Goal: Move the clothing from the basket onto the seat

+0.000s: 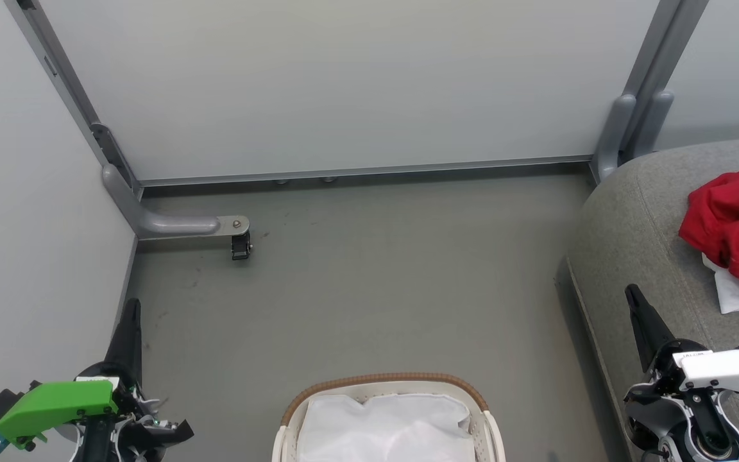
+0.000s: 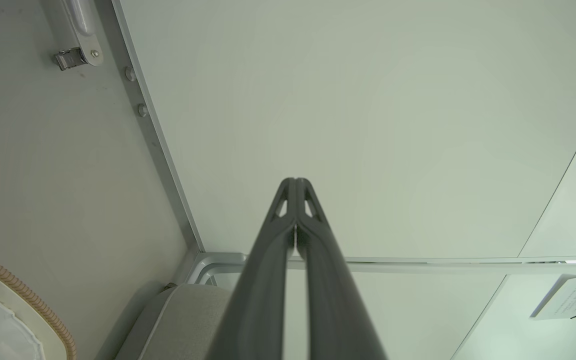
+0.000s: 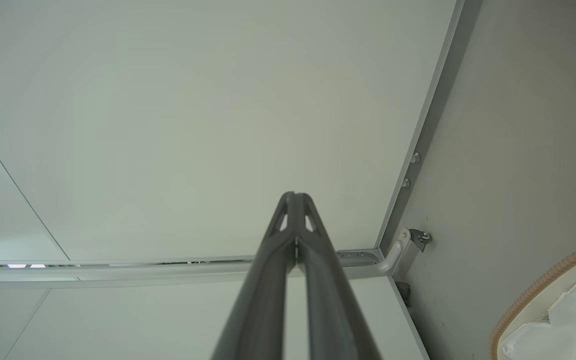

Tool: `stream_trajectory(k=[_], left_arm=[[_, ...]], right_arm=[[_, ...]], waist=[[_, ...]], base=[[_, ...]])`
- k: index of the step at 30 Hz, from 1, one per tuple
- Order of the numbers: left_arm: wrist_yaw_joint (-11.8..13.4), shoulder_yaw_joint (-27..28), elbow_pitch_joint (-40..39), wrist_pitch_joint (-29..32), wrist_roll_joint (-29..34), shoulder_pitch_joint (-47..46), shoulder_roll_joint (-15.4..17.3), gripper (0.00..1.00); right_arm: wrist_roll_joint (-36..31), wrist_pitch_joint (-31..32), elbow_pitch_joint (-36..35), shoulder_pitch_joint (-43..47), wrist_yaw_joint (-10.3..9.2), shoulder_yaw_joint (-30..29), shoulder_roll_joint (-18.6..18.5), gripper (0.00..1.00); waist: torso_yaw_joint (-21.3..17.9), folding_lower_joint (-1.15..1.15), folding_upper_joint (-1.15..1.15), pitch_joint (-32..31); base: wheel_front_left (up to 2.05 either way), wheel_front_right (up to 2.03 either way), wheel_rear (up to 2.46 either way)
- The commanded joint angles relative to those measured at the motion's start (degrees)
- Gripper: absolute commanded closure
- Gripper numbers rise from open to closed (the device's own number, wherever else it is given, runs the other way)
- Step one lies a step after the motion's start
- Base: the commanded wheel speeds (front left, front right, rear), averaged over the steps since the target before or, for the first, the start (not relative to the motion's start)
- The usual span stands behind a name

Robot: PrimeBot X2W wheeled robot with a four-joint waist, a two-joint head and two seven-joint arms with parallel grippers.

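Observation:
The red clothing (image 1: 738, 224) with its white part lies crumpled on the grey seat (image 1: 645, 218) at the right edge of the head view. The white basket (image 1: 387, 388) with a brown woven rim stands on the floor at bottom centre, with white liner cloth inside. My left gripper (image 1: 132, 307) is at lower left, shut and holding nothing, its tips (image 2: 295, 181) pointing at the wall. My right gripper (image 1: 631, 292) is at lower right over the seat's near edge, shut and holding nothing, its tips (image 3: 295, 195) also facing a wall panel. The basket rim (image 2: 23, 295) (image 3: 533, 287) appears in both wrist views.
Pale partition walls (image 1: 356, 83) close in the space at the back and left. A grey metal foot with a small black caster (image 1: 240, 244) juts onto the grey floor (image 1: 369, 276) at back left. A second pair of metal legs (image 1: 632, 128) stands at the seat's far corner.

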Motion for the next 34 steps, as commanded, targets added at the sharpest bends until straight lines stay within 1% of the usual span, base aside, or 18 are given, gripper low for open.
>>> stream_trajectory(k=[1, 34], left_arm=[[-0.2, 0.1, -0.1, 0.3, -0.2, -0.6, 0.4, 1.0], [-0.2, 0.1, -0.1, 0.2, -0.2, -0.6, 0.4, 1.0]], right_arm=[[0.2, 0.2, -0.2, 0.4, -0.05, -0.1, -0.3, 1.0], [0.2, 0.1, -0.2, 0.4, -0.05, -0.1, -0.3, 1.0]], waist=[[0.0, 0.0, 0.0, 0.0], [0.0, 0.0, 0.0, 0.0]], base=[[0.0, 0.0, 0.0], [0.0, 0.0, 0.0]])
